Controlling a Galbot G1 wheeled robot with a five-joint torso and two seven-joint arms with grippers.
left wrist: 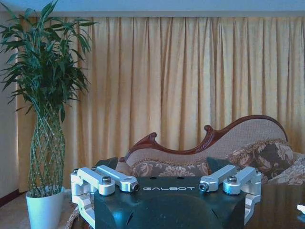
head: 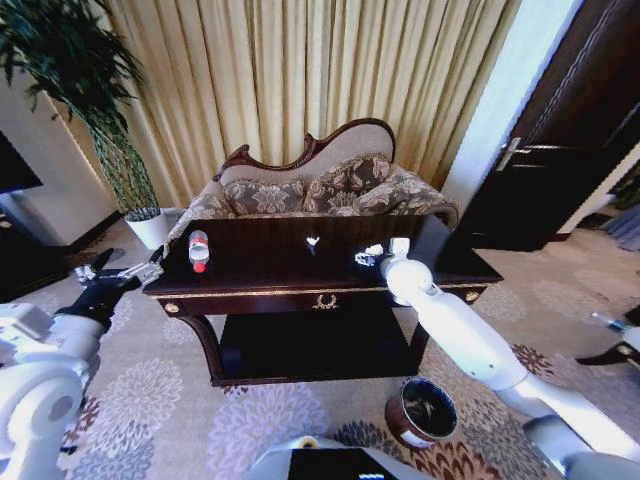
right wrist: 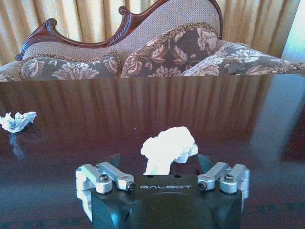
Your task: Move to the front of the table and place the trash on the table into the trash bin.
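Trash lies scattered on the dark glossy surface (head: 270, 262): a small clear bottle (head: 199, 250) with a red cap and red label lies on its side near the left end, a tiny white scrap (head: 313, 242) sits toward the far middle, and a larger crumpled white scrap (right wrist: 169, 149) lies toward the right. The right pincer (head: 370, 257) reaches over the surface on its white arm, and in the right wrist view the crumpled scrap sits just in front of the pincer body, between its spread linkages; whether the fingertips touch the scrap cannot be told, but they stand wide apart. The smaller scrap (right wrist: 16, 121) lies well apart from it on the polished top. The left pincer (head: 125, 274) hangs off the left end of the surface, near the bottle but not touching it, fingers parted and empty. The round reddish-brown trash bin (head: 422, 412) stands on the patterned carpet near the front right leg, close beside the right arm. A floral sofa (head: 320, 190) stands behind, and a potted plant (head: 120, 170) at far left.
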